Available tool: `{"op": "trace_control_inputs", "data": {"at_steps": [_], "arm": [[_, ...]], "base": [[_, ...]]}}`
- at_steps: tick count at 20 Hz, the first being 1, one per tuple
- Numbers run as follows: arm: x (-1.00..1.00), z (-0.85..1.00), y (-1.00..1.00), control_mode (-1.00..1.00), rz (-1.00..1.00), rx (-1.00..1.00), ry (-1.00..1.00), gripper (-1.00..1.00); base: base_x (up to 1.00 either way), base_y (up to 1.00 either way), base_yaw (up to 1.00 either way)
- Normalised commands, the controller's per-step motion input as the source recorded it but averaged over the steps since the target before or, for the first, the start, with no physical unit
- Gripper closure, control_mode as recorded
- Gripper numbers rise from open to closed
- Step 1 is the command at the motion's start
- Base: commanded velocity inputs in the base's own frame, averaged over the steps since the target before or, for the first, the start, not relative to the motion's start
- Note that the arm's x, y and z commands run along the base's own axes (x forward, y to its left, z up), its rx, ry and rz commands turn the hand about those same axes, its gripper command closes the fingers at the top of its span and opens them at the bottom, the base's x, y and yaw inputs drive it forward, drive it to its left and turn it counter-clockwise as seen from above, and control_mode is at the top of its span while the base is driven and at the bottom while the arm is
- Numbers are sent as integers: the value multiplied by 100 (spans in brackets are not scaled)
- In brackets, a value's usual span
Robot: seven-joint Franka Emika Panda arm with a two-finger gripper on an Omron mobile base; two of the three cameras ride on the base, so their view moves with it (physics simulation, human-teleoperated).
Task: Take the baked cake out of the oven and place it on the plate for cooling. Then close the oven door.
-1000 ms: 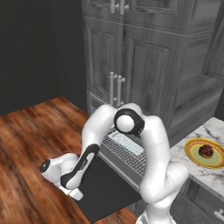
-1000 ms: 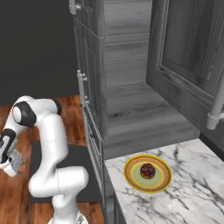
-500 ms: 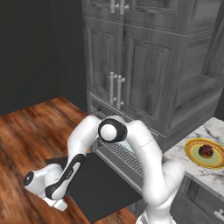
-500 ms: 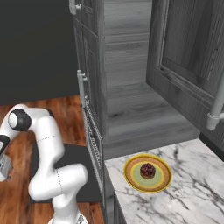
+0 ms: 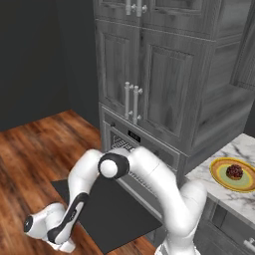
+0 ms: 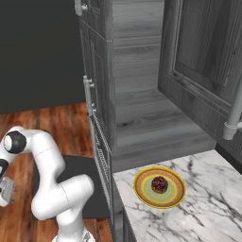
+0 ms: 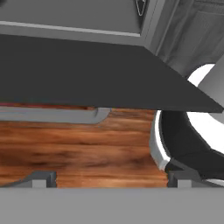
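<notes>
Baked cake (image 6: pixel 159 184) resting on the plate (image 6: pixel 142 190) atop the marble counter (image 6: pixel 208 208). Oven door (image 5: pixel 112 211) lowered flat, open, above wooden floor (image 5: pixel 35 149). End effector (image 5: pixel 67 245) low beside the door's front edge, fingers spread wide, holding nothing

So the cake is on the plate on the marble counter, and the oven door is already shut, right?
Not quite. The cake does sit on the plate on the marble counter, but the oven door is open, folded down flat over the floor, as the left base view shows.
</notes>
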Motion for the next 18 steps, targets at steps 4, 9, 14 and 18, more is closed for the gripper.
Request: {"op": "trace_control_inputs", "data": {"at_steps": [4, 9, 14, 18], "arm": [[26, -61, 0, -100, 0, -8, -4, -100], [51, -51, -1, -100, 0, -10, -7, -100], [36, -58, 0, -100, -5, -13, -14, -100], [29, -61, 0, -100, -15, -18, -14, -100]], "base": [[0, 0, 0], [0, 0, 0], [0, 0, 0], [0, 0, 0]]}}
